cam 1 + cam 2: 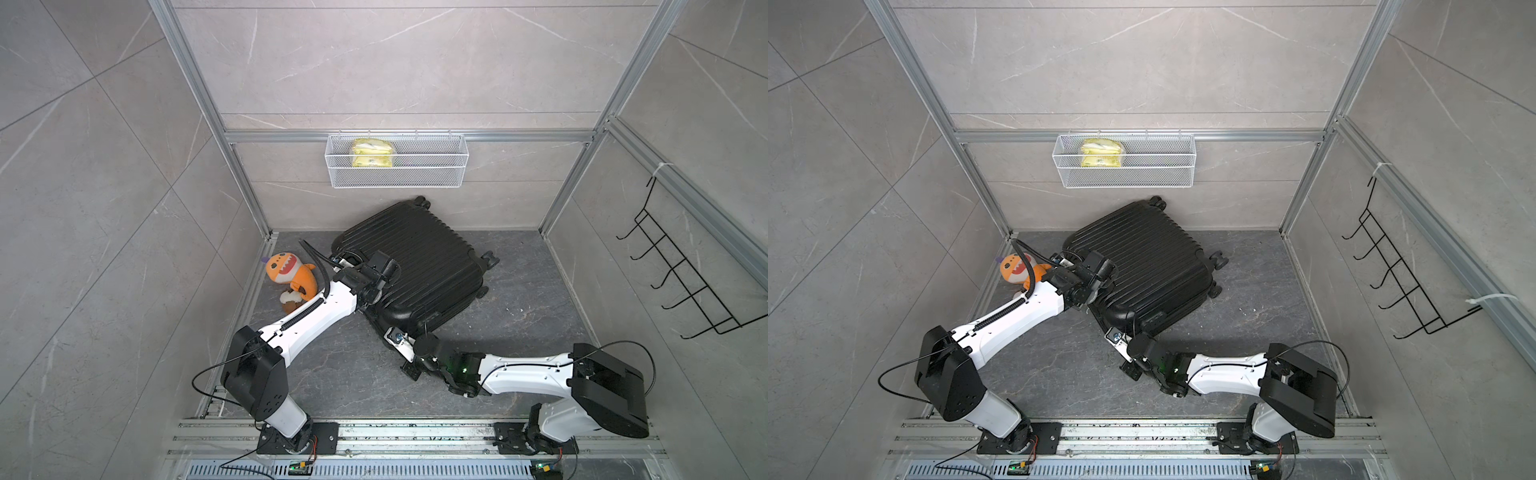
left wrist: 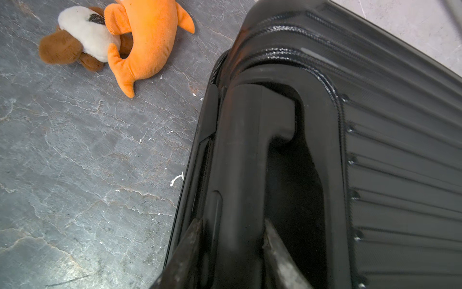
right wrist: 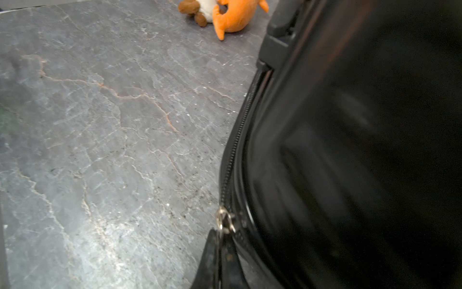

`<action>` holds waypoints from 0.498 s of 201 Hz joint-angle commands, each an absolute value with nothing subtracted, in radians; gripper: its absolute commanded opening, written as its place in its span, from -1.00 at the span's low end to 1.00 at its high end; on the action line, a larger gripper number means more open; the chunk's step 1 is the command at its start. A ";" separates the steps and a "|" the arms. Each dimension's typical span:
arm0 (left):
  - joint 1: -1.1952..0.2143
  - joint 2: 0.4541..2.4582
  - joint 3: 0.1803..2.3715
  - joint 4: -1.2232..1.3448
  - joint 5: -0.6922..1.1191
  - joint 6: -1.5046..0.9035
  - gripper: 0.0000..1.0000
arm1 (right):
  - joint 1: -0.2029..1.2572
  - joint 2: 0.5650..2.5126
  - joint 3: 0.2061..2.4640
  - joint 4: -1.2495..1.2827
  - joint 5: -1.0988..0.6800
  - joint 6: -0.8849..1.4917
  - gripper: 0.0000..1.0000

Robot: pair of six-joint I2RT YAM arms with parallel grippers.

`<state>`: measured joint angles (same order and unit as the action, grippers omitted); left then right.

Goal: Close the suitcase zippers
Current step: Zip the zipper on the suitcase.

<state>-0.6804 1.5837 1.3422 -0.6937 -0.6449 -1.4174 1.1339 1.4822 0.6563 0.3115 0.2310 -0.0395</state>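
Probably partway: the black suitcase [image 1: 415, 257] lies shut at centre frame in both top views, left gripper [image 2: 232, 225] clasping its moulded handle [image 2: 240, 150], right gripper [image 3: 221, 237] pinching a metallic pull tab [image 3: 223, 220] at its lower corner, with the zipper track [image 3: 240, 130] ahead seemingly still to close.

Two robot arms: glossy white shells, boxy black joint housings [image 1: 257, 374]. Behind the left end effector [image 2: 232, 225], a ribbed black conduit [image 1: 301, 312] runs along the left arm [image 1: 324, 318]. Behind the right end effector [image 3: 220, 235], a green light [image 1: 464, 369] glows on the right arm [image 1: 523, 370]. Thin black cables [image 1: 194, 380] loop off both.
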 commanded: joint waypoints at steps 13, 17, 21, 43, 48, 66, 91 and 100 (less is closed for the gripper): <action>-0.671 1.551 1.405 -0.534 -0.659 -1.458 0.63 | 1.110 1.357 0.594 0.431 0.317 0.026 -1.00; -0.670 1.548 1.411 -0.537 -0.660 -1.430 0.73 | 1.100 1.345 0.583 0.427 0.319 0.033 -1.00; -0.668 1.545 1.417 -0.538 -0.660 -1.398 0.80 | 1.089 1.333 0.573 0.421 0.325 0.040 -1.00; -0.660 1.522 1.454 -0.523 -0.638 -1.158 0.99 | 1.025 1.271 0.529 0.373 0.327 0.061 -1.00; -0.658 1.516 1.459 -0.506 -0.628 -1.087 0.99 | 1.014 1.259 0.521 0.365 0.327 0.067 -1.00; -0.635 1.498 1.468 -0.406 -0.493 -0.757 0.99 | 0.973 1.228 0.504 0.341 0.316 0.077 -1.00; -0.582 1.513 1.527 -0.434 -0.237 -0.354 0.99 | 0.934 1.198 0.496 0.292 0.330 0.097 -1.00; -0.558 1.528 1.561 -0.490 -0.155 -0.235 0.99 | 0.925 1.185 0.487 0.288 0.325 0.103 -1.00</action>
